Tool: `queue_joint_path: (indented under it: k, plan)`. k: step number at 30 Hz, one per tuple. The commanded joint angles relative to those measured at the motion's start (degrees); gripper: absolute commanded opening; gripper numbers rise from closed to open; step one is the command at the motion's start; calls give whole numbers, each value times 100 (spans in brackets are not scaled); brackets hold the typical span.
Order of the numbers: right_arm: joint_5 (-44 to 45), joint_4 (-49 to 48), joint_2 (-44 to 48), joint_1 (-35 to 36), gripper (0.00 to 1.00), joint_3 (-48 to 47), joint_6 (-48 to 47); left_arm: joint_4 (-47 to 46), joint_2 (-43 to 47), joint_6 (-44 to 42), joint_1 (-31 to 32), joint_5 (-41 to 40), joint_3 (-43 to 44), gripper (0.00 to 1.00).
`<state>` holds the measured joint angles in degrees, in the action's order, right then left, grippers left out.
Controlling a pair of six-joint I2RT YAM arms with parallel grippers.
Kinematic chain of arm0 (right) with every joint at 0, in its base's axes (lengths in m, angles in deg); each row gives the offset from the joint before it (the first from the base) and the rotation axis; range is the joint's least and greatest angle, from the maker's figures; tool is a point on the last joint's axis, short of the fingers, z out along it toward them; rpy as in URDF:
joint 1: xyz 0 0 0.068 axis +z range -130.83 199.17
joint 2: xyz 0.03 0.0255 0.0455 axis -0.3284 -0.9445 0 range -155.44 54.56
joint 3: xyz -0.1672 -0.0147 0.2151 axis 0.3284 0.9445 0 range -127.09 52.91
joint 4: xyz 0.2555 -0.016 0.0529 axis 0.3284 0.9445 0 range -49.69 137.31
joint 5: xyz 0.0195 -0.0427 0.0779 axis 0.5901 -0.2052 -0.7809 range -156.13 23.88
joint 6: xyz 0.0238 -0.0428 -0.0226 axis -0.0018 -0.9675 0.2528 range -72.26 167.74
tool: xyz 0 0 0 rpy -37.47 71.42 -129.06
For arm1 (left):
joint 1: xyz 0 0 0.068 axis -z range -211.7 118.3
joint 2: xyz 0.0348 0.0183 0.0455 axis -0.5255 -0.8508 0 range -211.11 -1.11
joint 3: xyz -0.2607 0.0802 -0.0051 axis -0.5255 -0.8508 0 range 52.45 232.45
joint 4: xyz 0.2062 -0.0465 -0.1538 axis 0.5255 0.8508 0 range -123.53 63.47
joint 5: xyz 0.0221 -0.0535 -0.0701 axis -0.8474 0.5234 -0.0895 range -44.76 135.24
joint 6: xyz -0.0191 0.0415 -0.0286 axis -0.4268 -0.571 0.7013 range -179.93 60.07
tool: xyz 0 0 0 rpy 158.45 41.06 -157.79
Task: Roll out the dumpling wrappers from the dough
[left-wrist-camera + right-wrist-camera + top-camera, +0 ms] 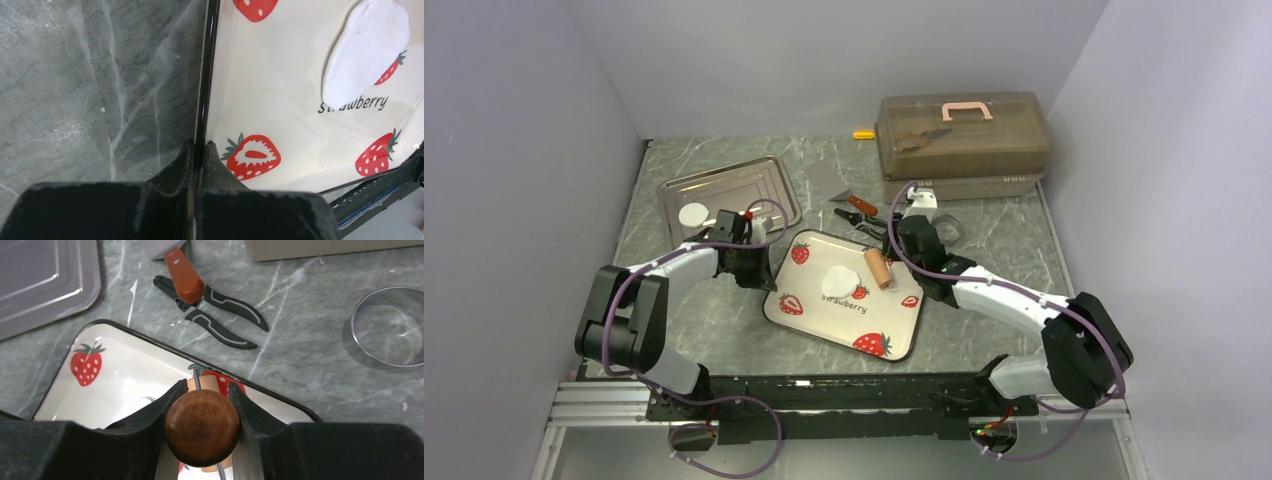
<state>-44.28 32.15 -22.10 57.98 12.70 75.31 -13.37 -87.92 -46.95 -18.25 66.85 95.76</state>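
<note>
A flattened white patch of dough [839,281] lies in the middle of the strawberry plate [844,340]; it also shows in the left wrist view [365,50]. My left gripper [764,272] [199,145] is shut on the plate's dark left rim [205,75]. My right gripper [896,265] [206,385] is shut on the round handle of the brown wooden roller [202,427], whose cylinder [879,268] rests on the plate just right of the dough. One round white dumpling wrapper [694,214] lies on the metal tray [744,185] at the back left.
A brown toolbox [964,140] stands at the back right. Black pliers [220,320] and a scraper with a brown handle [184,275] lie behind the plate. A clear round ring [390,327] sits right of them. A small yellow item [863,134] lies by the back wall.
</note>
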Motion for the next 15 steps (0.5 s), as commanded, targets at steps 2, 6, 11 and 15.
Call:
queue_joint_path:
  k: [2, 6, 11, 15]
  plan:
    - [204, 1422, 167, 3, 0, -309, -956, -134, 225, -42, -82, -297, -7, 0]
    - [-680, 1295, 420, 76, 0, -1111, -1251, -145, 197, -38, -88, -285, -7, 0]
    - [-1791, 245, 304, 280, 0, -1325, -553, -127, 159, -37, -91, -286, 19, 0]
    - [-1797, -209, -187, 277, 0, -1146, 54, -126, 149, -29, -89, -292, 11, 0]
